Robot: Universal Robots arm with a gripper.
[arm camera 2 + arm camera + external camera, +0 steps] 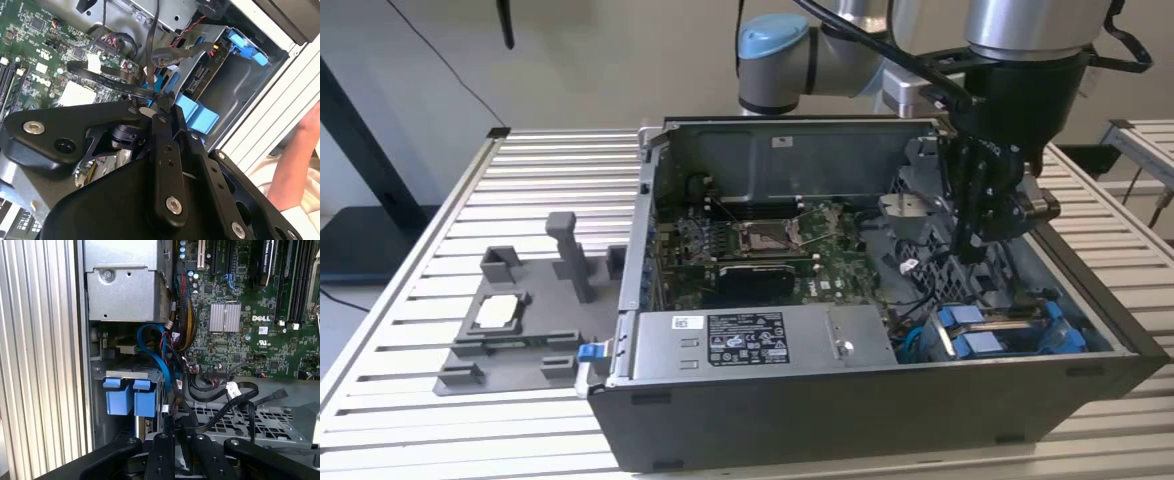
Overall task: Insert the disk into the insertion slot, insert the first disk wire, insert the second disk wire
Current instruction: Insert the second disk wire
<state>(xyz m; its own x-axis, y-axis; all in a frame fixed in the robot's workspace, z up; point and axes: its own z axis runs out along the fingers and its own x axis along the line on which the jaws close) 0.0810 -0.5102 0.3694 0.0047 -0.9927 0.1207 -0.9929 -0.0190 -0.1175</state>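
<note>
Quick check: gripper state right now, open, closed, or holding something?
Gripper: closed on a thin black cable inside the computer case, near the blue-railed drive bay.

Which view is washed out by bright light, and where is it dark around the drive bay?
Second wrist view: the table slats beside the case are blown out to near white. First wrist view: the cable bundle beside the insertion slot lies in shadow. Exterior view: even daylight, case interior dim.

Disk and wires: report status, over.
Gripper inside the case, shut on a black flat wire. Disk already seated in the insertion slot, blue tabs showing. Loose cables crowd the bay.
</note>
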